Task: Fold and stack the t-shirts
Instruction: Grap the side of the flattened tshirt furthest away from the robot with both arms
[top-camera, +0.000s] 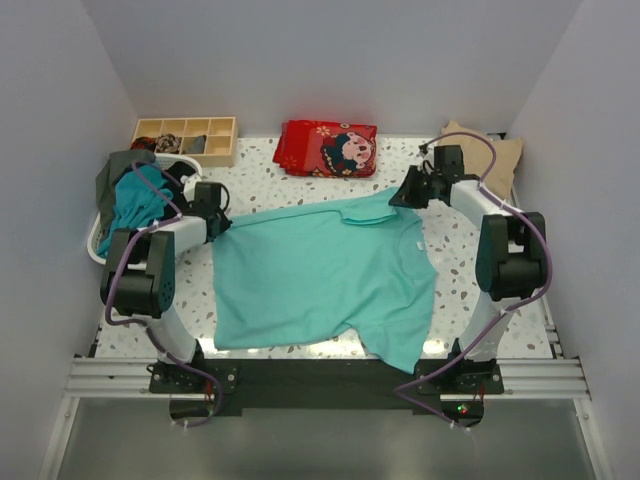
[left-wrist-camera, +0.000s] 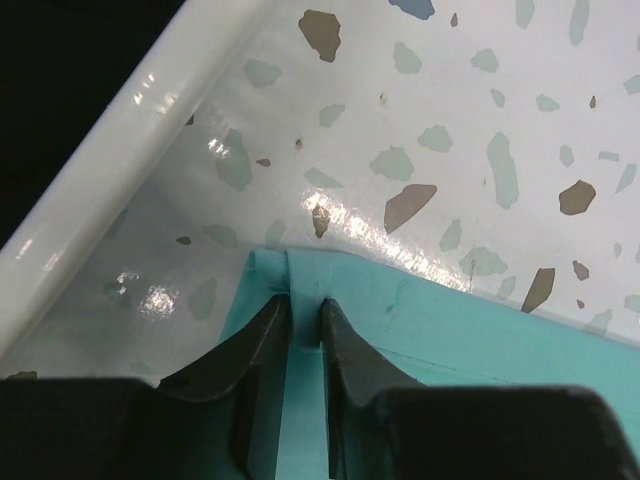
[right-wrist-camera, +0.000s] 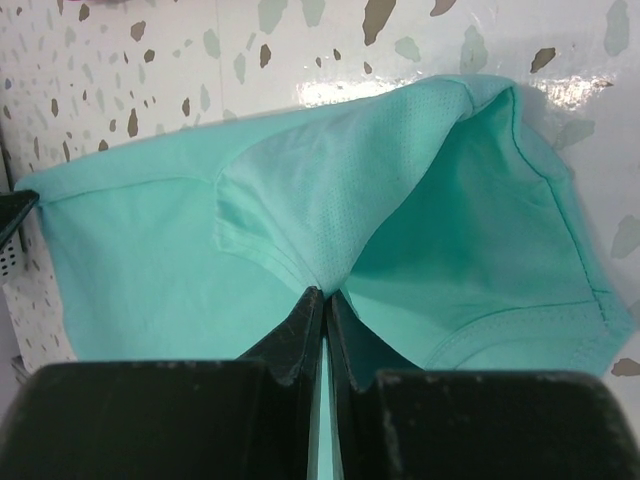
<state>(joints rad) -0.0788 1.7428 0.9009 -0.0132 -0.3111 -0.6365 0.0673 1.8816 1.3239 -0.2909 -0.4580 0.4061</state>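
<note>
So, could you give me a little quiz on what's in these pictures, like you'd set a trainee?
1. True or false: the turquoise t-shirt lies spread out on the table.
2. What sits at the back of the table, in the middle? A) a red printed cloth B) a black shoe C) a blue cup
3. Fill in: the right fingers are shut on the ____.

Key: 1 true; 2 A; 3 turquoise t-shirt.
</note>
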